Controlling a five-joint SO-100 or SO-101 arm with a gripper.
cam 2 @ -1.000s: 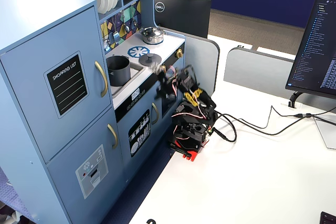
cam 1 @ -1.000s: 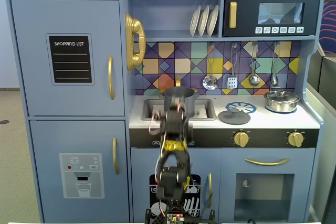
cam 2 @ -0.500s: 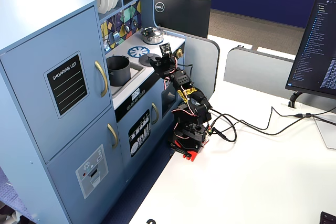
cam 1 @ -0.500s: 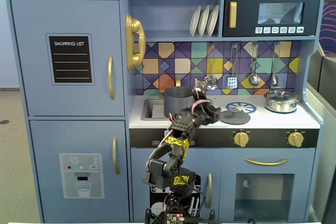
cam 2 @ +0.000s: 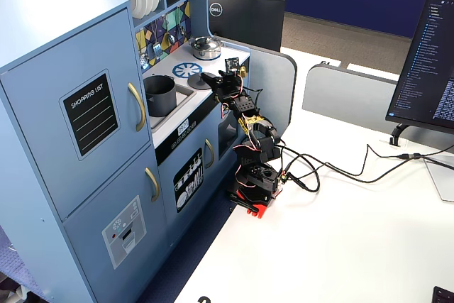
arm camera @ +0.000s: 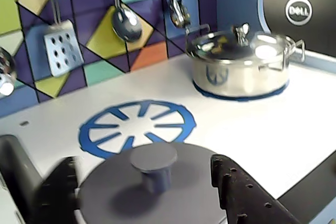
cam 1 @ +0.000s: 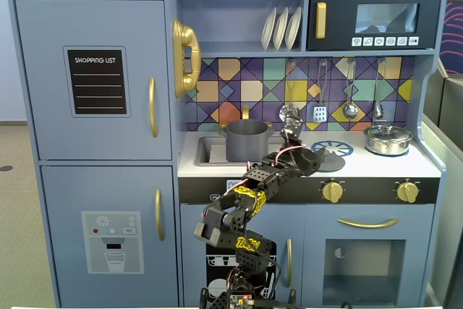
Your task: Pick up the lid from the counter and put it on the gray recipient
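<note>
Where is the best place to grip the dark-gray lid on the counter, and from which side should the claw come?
Probably the small center knob of the lid: the disc lies flat on the counter, so its edge offers little hold. Come from above; in the wrist view the claw already has one finger on either side of the knob.

Office: desk monitor (cam 2: 425, 54), toy kitchen (cam 2: 85, 125)

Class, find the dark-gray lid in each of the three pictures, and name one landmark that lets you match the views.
A fixed view: the lid lies on the counter, right of centre, by the arm's end.
Wrist view: bottom centre, between the gripper's fingers.
A fixed view: a small sliver beside the sink.
Shared landmark: the blue burner ring, just behind the lid.
</note>
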